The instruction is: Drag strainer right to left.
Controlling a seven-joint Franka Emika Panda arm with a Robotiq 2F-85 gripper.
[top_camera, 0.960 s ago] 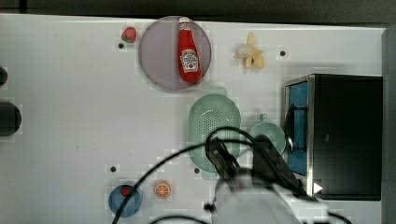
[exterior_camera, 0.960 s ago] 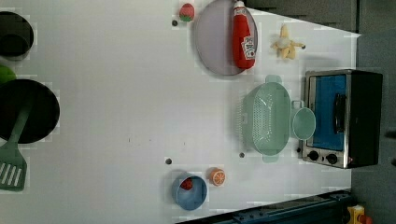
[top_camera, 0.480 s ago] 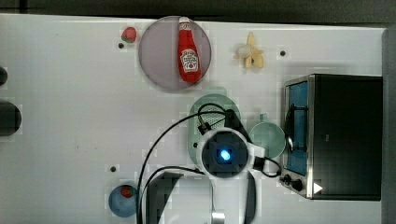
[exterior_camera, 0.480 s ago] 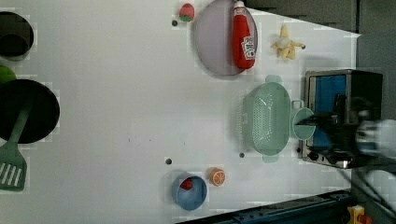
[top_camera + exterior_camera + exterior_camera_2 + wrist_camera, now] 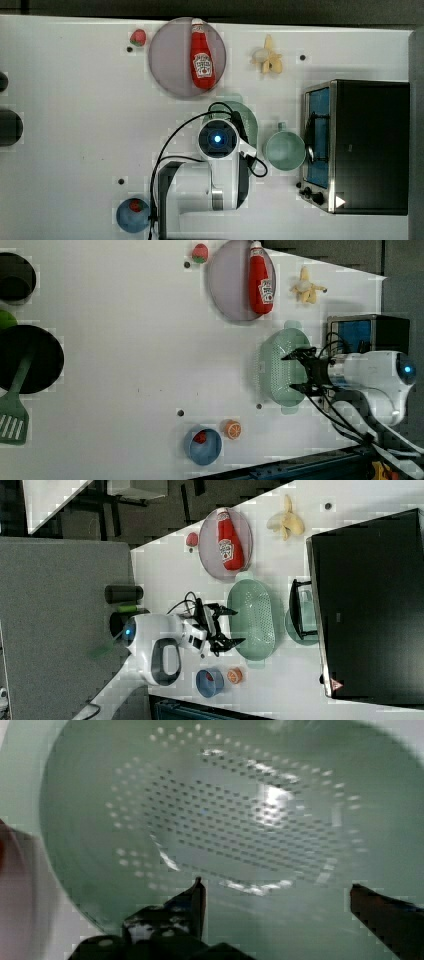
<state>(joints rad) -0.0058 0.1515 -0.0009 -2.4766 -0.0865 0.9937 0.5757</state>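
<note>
Strainer (image 5: 280, 367) sits right of centre in the left view, beside the mug (image 5: 284, 150) — untouched. Gripper (image 5: 298, 371) hangs over its bowl, fingers spread wide, apparently positioned to hook the rim for dragging.

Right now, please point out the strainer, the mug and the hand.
strainer (image 5: 272, 371), left view, perforated bowl.
mug (image 5: 284, 151), top view, inside bottom.
hand (image 5: 299, 371), left view, gap between its open fingertips.
</note>
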